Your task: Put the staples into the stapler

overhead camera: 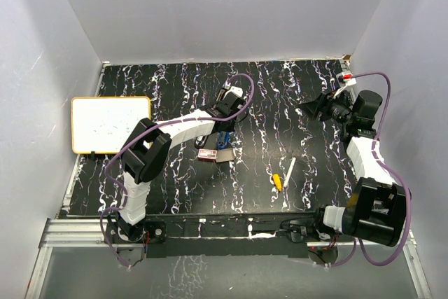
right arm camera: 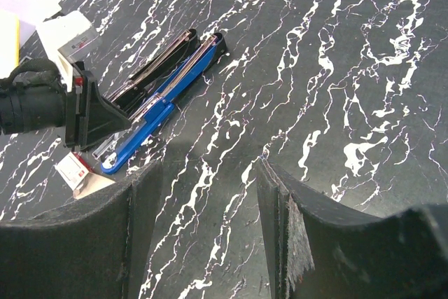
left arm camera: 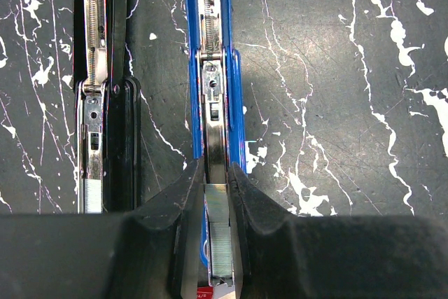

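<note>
While left gripper (left arm camera: 215, 167) pinches staple strip (left arm camera: 219, 239), blue stapler (left arm camera: 213, 82) channel runs straight ahead of jaws, axes aligned; right gripper (right arm camera: 210, 169) spread, empty, well apart.

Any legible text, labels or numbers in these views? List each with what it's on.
Nothing can be read.
Staple box: red-and-white print, too small to read.
Whiteboard: faint marks only, illegible.

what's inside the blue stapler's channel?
Spring and metal pusher visible; staple strip at the near end, pinched in the shut left pincer. Whatever lies under the strip is covered.
</note>
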`<state>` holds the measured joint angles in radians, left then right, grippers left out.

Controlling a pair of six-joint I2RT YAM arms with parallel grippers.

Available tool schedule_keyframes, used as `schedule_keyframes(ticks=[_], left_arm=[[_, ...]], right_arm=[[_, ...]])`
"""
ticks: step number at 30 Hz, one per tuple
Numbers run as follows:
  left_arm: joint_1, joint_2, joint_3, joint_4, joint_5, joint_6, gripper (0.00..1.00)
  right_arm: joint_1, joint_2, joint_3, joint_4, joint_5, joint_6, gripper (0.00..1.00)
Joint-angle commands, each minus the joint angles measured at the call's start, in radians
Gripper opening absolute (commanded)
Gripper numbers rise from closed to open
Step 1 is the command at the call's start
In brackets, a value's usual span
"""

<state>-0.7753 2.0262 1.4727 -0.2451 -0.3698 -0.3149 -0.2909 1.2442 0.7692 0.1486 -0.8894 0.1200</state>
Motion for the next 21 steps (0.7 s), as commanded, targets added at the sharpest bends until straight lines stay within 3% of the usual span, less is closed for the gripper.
schedule_keyframes(ticks=[1,21], left_arm=[[-0.007,-0.015,-0.008,-0.026,0.005,0.011,0.16],[-0.007,-0.054,0.038,-0.024,-0.011,0.055,0.34]], right_arm=[[-0.008,-0.026,-0.006,0.060,-0.010,0.004,0.58],[-0.015,-0.020,-0.006,0.066,-0.005,0.018,0.58]])
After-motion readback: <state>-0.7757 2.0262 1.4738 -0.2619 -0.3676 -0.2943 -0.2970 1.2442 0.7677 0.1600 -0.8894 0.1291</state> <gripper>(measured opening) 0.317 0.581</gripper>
